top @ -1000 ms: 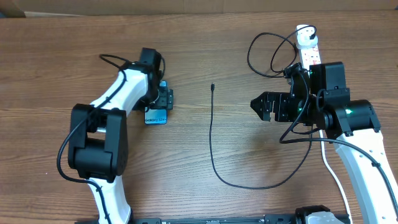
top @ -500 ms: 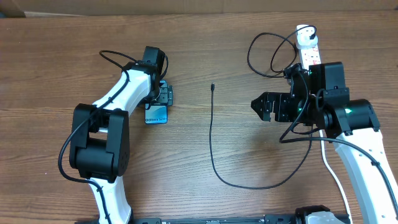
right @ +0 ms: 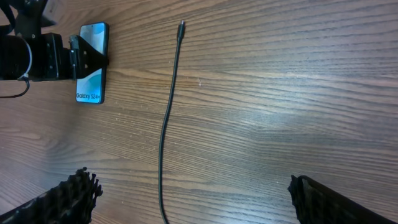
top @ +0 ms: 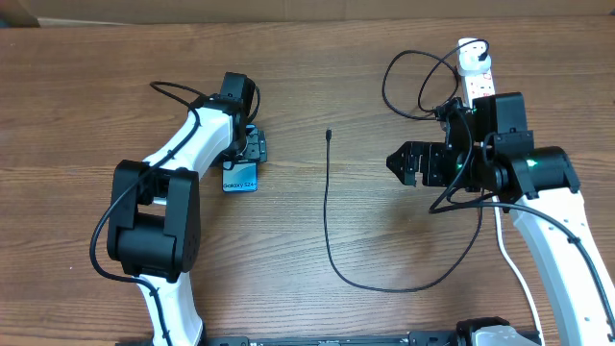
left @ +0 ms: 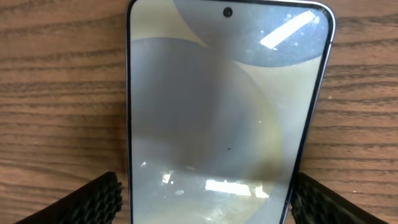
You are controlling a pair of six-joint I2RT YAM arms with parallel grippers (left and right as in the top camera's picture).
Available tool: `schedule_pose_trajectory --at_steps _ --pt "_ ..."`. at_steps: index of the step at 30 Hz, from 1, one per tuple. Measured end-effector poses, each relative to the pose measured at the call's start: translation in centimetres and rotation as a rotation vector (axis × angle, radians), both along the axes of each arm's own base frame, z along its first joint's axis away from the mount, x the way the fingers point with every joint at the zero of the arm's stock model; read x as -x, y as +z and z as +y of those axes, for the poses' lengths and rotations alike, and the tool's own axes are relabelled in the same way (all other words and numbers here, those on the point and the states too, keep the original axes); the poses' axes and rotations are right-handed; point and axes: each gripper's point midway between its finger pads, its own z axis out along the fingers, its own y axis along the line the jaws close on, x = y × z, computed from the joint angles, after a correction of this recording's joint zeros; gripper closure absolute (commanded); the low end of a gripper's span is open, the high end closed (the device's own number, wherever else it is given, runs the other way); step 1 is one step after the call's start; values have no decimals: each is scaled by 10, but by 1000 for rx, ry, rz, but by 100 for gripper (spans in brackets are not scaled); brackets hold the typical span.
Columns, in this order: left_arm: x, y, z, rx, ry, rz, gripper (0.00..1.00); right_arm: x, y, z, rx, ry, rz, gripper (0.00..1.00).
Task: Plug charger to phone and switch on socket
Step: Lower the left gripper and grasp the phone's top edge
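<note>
Black left gripper (top: 252, 150) is straddling the phone (top: 241, 180), jaws spread just beside its edges. Right gripper (top: 396, 163) is hovering wide open, facing the charger (top: 326, 197).

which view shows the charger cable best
Overhead: the charger shows almost whole, from its tip to the loops by the socket. Right wrist shows only its tip end and a stretch of cable; left wrist shows none of it.

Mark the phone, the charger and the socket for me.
phone (left: 224, 124): left wrist view, middle of its screen.
charger (top: 326, 192): overhead view, straight stretch of the black cable.
socket (top: 480, 85): overhead view, white body of the strip.
</note>
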Motion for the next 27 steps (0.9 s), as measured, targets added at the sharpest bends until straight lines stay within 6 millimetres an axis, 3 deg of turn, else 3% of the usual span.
schedule_pose_trajectory --at_steps 17,27 --pt "2 0 1 2 27 9 32 -1 0 0 1 -1 0 0" --pt "13 1 -1 10 25 58 30 -1 0 0 1 0 -1 0"
